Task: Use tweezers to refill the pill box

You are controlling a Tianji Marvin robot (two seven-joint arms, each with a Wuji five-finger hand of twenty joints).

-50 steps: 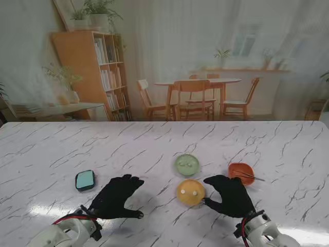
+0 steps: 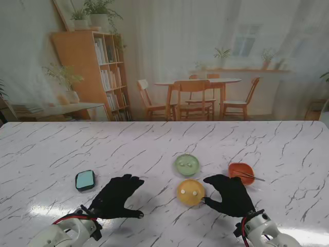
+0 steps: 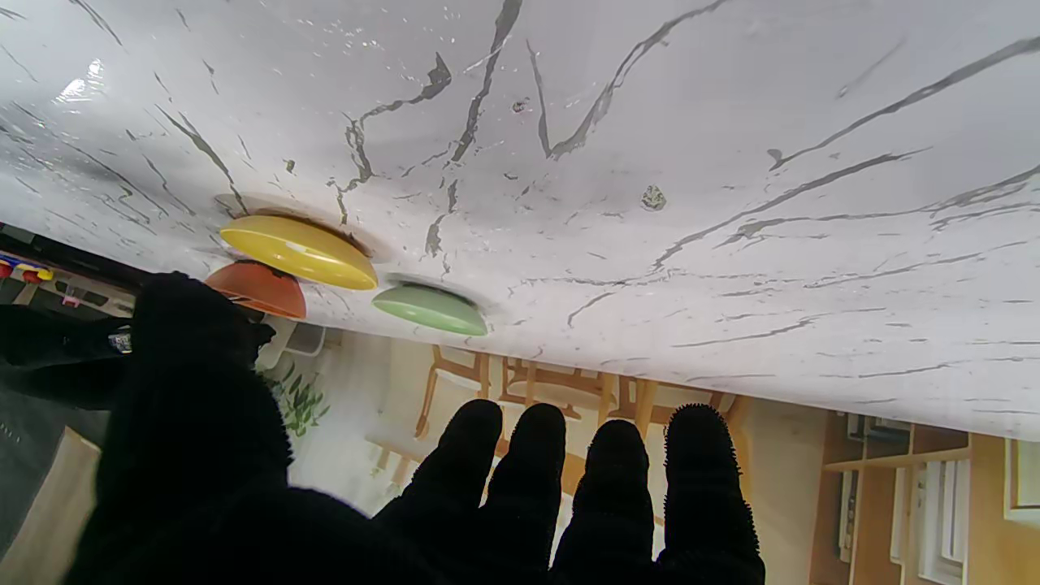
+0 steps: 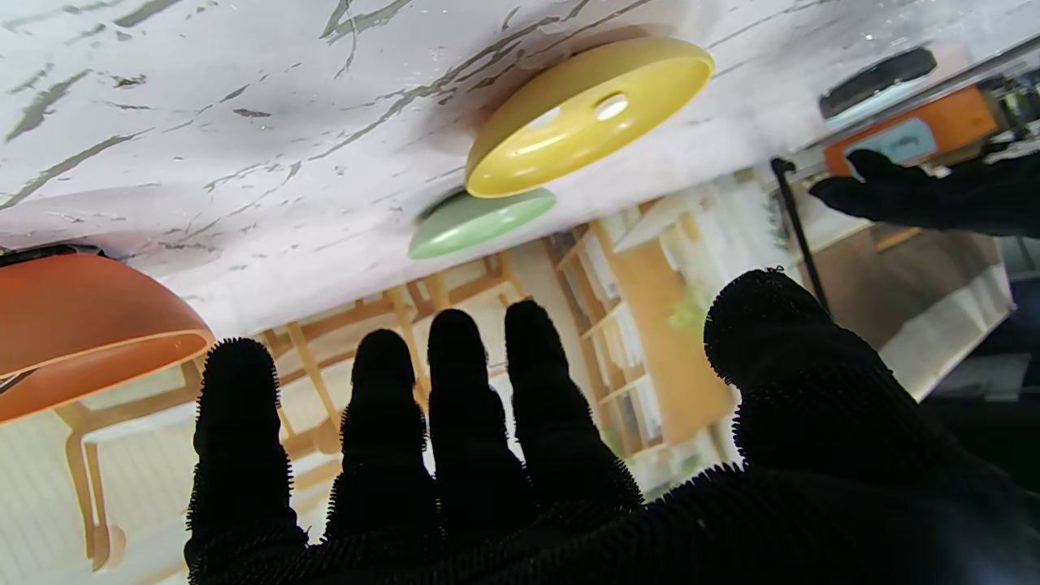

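Observation:
A yellow dish (image 2: 190, 192) with two white pills lies near me at the table's middle, and it shows in the right wrist view (image 4: 589, 114) too. A green dish (image 2: 186, 164) with pills sits just beyond it. To the right stands an orange bowl (image 2: 241, 171) with thin tweezers (image 2: 250, 176) laid across its rim. The teal pill box (image 2: 85, 180) lies at the left. My right hand (image 2: 230, 195) is open, palm down, between the yellow dish and the orange bowl, holding nothing. My left hand (image 2: 117, 196) is open, just right of the pill box.
The white marble table (image 2: 154, 144) stretches far beyond the dishes. In the left wrist view the yellow dish (image 3: 298, 251), orange bowl (image 3: 257, 288) and green dish (image 3: 430, 309) line up ahead of the fingers (image 3: 528, 455).

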